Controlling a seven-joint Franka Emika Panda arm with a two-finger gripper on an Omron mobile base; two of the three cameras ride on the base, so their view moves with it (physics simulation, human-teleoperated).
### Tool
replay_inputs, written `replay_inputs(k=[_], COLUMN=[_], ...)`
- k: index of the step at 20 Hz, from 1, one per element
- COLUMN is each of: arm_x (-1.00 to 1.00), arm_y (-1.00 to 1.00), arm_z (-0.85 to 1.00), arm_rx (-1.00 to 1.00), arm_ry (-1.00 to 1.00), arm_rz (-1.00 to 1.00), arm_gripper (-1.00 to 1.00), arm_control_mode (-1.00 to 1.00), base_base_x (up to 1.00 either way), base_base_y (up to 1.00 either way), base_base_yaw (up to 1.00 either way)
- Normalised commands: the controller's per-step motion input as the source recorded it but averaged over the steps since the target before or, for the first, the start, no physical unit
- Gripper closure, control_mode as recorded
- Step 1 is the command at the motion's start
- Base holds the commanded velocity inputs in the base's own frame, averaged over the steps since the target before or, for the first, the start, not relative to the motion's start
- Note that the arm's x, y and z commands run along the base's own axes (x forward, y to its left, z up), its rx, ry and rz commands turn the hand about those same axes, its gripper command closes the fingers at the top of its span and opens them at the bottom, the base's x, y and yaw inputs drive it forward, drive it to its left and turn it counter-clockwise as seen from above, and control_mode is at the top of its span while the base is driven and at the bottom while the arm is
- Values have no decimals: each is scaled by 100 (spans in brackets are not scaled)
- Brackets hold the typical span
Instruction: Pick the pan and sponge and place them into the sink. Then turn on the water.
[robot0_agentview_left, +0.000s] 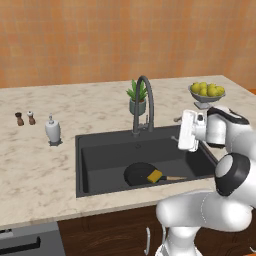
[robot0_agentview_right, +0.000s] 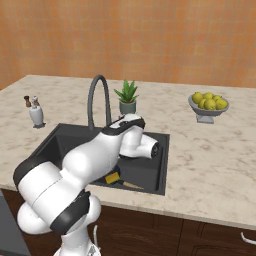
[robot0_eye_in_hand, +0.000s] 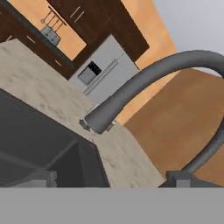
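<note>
The black pan (robot0_agentview_left: 139, 173) lies on the floor of the dark sink (robot0_agentview_left: 100, 150), its thin handle pointing right. The yellow sponge (robot0_agentview_left: 155, 176) rests on the pan's right edge; the sponge (robot0_agentview_right: 112, 178) also peeks out under my arm. The dark gooseneck faucet (robot0_agentview_left: 144, 102) stands behind the basin, and no water runs from its spout (robot0_eye_in_hand: 144, 83). My gripper (robot0_agentview_left: 183, 136) hovers over the sink's right side, level with the faucet's lower stem and aimed at it. Its fingertips (robot0_eye_in_hand: 43, 177) stand wide apart, open and empty. The faucet's base sits close at the right in the hand view.
A white soap dispenser (robot0_agentview_left: 52, 131) and two small shakers (robot0_agentview_left: 25, 118) stand left of the sink. A potted plant (robot0_agentview_left: 138, 97) sits just behind the faucet. A bowl of yellow fruit (robot0_agentview_left: 207, 92) is at the back right.
</note>
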Motion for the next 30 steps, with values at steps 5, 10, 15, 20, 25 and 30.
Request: replay_inputs(k=[5,10,15,20,25,30], arm_x=[0,0,0,6,22,31], arm_y=[0,0,0,0,0,0], arm_z=[0,0,0,0,0,-2], arm_rx=[36,35,21,3,0,0], arm_ry=[8,21,19,16,5,1], arm_rz=[-18,-23,-17,-6,0,0], arm_gripper=[-100,-100,-100,-100,-100,-100], arm_control_mode=[-100,-100,-100,-100,-100,-100], base_base_x=[0,0,0,0,0,0], base_base_y=[0,0,0,0,0,0], base_base_yaw=[0,0,0,0,0,0])
